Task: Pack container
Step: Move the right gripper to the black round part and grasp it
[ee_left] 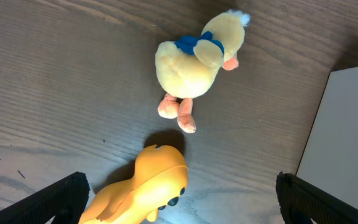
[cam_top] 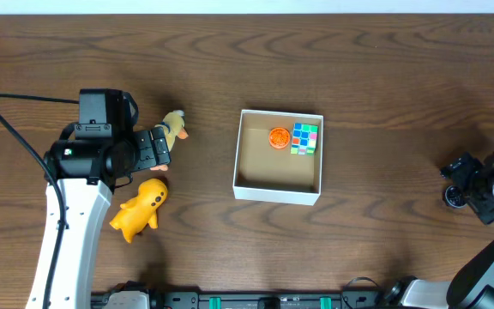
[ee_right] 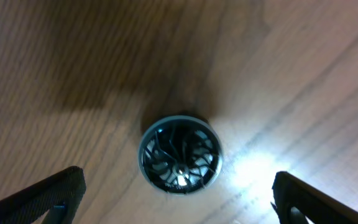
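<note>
The container (cam_top: pixel 276 194) is a square white box with a brown inside, at the table's middle. It holds an orange disc (cam_top: pixel 279 136) and a colourful cube (cam_top: pixel 304 138) at its far side. A pale plush duck (cam_top: pixel 174 126) and a yellow rubber toy (cam_top: pixel 140 209) lie left of it. My left gripper (cam_top: pixel 157 151) is open above them. In the left wrist view the duck (ee_left: pixel 194 59) is ahead, the yellow toy (ee_left: pixel 145 190) lies between the open fingers (ee_left: pixel 182 198), and the box wall (ee_left: pixel 347 137) is at the right. My right gripper (cam_top: pixel 463 176) is open over a small black round wheel-like object (ee_right: pixel 180 154), fingers (ee_right: pixel 179 199) wide apart.
The dark wooden table (cam_top: pixel 376 77) carries everything. The black round object (cam_top: pixel 450 199) sits near the right edge. A black cable (cam_top: pixel 15 129) loops from the left arm at the far left.
</note>
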You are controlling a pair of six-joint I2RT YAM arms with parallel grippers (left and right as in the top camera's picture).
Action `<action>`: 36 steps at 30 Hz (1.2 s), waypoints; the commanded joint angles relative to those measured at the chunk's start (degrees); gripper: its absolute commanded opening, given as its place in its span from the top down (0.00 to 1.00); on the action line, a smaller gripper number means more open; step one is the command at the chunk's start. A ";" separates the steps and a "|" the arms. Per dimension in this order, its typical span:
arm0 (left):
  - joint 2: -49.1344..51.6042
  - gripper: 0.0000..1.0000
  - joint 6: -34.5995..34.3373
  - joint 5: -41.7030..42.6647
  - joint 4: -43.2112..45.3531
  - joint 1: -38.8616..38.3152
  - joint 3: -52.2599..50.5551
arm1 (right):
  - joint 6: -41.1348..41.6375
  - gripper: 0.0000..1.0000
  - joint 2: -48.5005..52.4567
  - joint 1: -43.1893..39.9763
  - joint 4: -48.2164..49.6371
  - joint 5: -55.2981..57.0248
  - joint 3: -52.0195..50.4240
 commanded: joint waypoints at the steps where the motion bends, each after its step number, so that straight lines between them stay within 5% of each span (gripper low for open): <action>1: 0.28 0.02 0.55 -0.07 -0.24 -0.13 1.01 | -1.18 0.01 0.37 -0.22 1.97 -0.57 -2.03; 22: 0.28 0.02 0.52 -0.07 -0.42 -0.13 1.01 | -1.66 0.03 7.93 -0.22 6.82 -0.59 -3.10; 25: 0.28 0.02 0.52 -0.07 -0.42 -0.13 1.01 | -1.64 0.14 8.22 -0.22 6.82 -0.59 -3.10; 30: 0.28 0.02 0.52 -0.07 -0.52 -0.13 1.01 | -1.62 0.50 8.22 -0.22 6.84 -0.59 -3.10; 36: 0.28 0.02 0.52 -0.07 -0.59 -0.13 1.01 | -1.62 0.64 8.22 -0.20 7.02 -0.85 -3.10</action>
